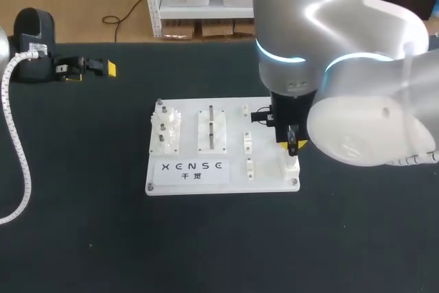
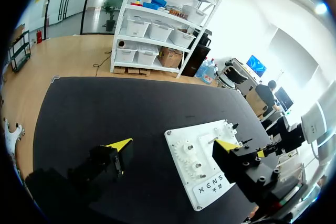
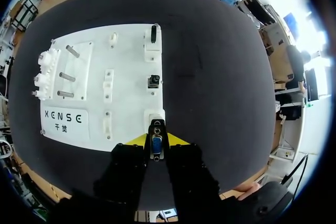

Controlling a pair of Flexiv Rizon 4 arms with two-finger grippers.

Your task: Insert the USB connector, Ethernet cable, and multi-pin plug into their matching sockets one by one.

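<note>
Holding the multi-pin plug (image 3: 156,144), your right gripper (image 3: 157,139) has its fingers drawn in narrow, one yellow tip against each side of the plug's dark shell. Plug points out ahead of the fingers, blue-grey face showing.

- Plug's front end sits at the white socket block (image 3: 155,115) on the corner of the white board (image 3: 126,66) nearest the gripper. You cannot tell from either view whether it is touching or seated.
- Head view: your right arm (image 1: 357,66) reaches in over the board's right side, gripper upright above that same corner.
- Further along the same edge of the board: a small black socket (image 3: 153,81), then a dark upright piece (image 3: 154,34) in a white holder.

Your left gripper (image 2: 172,145) is spread wide with nothing between the fingers. It sits over bare black table (image 1: 82,224) at the far left, well apart from the board.
</note>
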